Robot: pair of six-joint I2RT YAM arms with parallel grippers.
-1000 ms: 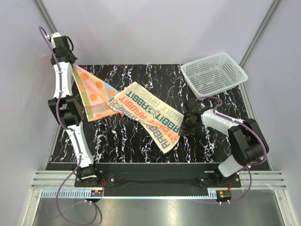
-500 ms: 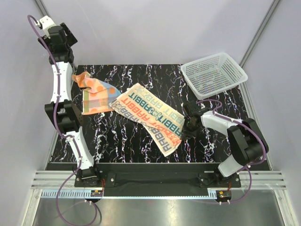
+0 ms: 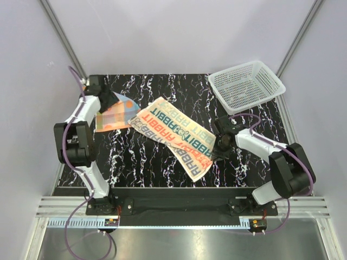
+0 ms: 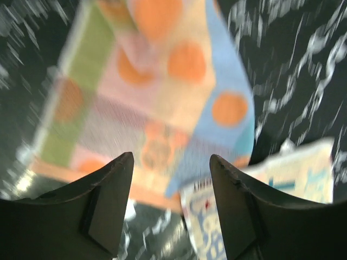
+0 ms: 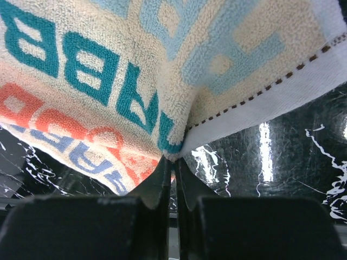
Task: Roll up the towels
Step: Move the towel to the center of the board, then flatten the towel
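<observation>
My left arm is folded low over the counter's far-left corner, wrist tipped down at the orange towel. The right arm reaches in low from the right to the near right edge of the cream towel, which lies diagonally mid-counter, its far corner meeting the orange one.

A second ago the left arm stood tall with the orange towel stretched in the air. Now the arm is down and the towel lies on the counter.

The overhead view hides both sets of jaws. The blurred left wrist view shows the left jaws spread, with nothing between them, above the orange towel. The right wrist view shows the right jaws pressed together, pinching the cream towel's white hem.
</observation>
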